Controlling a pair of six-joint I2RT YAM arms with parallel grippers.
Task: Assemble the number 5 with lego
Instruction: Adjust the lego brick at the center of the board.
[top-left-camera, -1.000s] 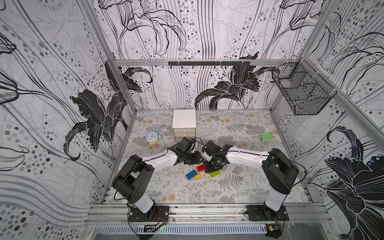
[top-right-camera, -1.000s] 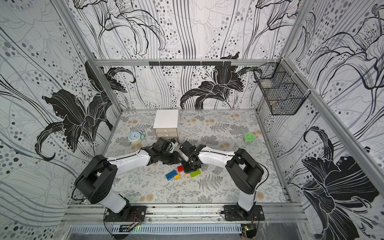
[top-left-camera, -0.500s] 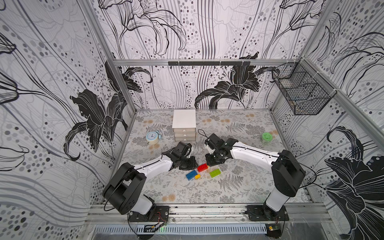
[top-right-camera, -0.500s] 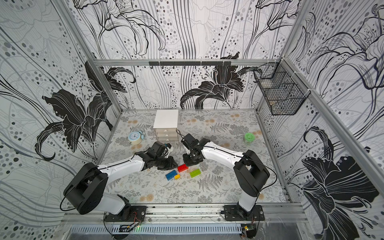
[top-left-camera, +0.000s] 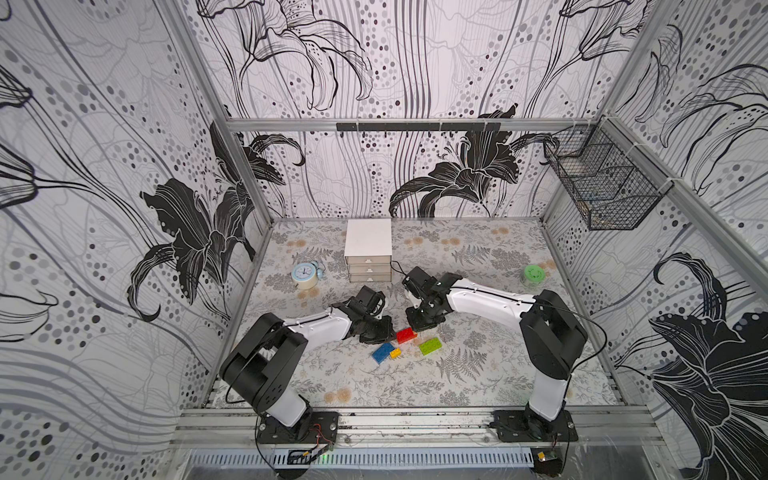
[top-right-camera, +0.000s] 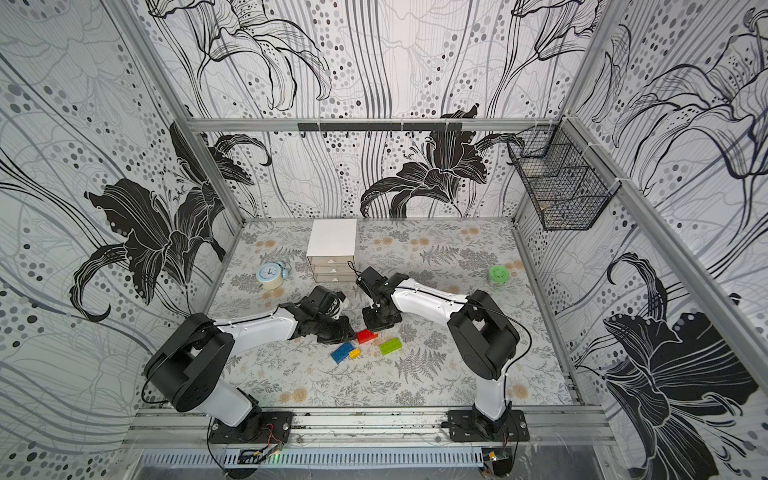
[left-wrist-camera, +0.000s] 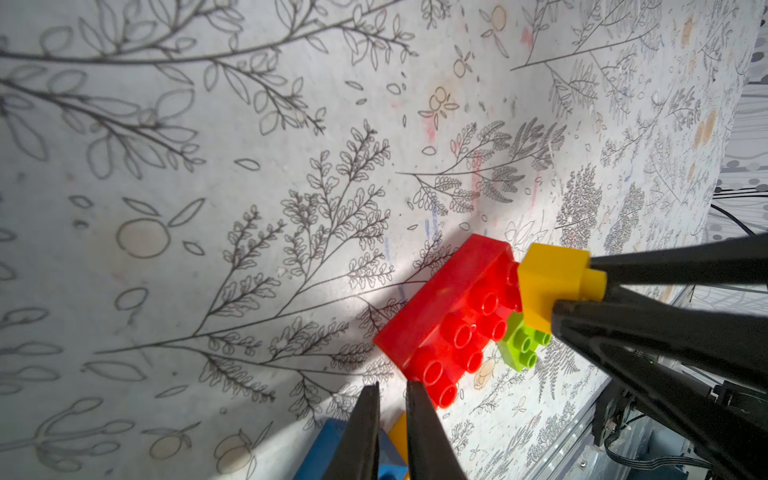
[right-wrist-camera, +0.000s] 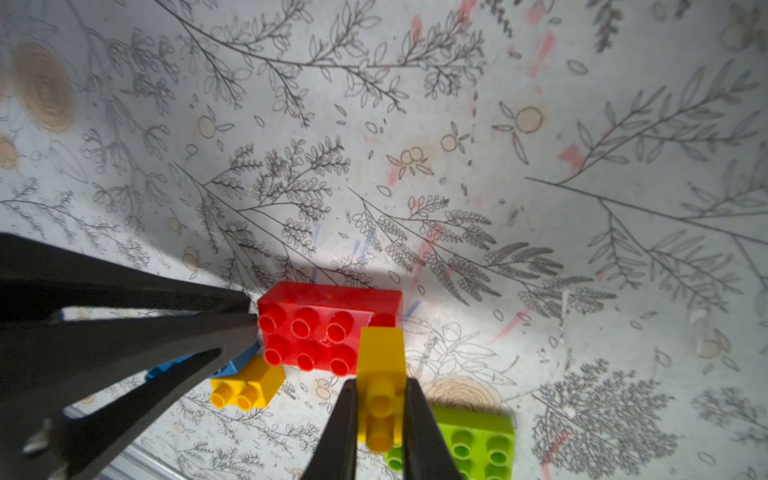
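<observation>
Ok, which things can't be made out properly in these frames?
Blue studded plastic brick: left wrist view, cut off by the edge, behind the left tool.
Lime-green studded plastic brick: same view, mostly behind the small yellow plastic brick held by the right tool.
That yellow brick: both top views, hidden under the right tool.
Black wire basket contents: both top views, too small.

White three-drawer box (top-left-camera: 368, 249) upright near back of bench (top-left-camera: 478, 374), drawers shut. Pale-blue alarm clock (top-left-camera: 304, 275) near box, toward left wall. Green-lidded jar (top-left-camera: 533, 276) well apart, near right wall. Black wire basket (top-left-camera: 602, 183) hangs on right wall. Bench cover: grey fern print.
</observation>
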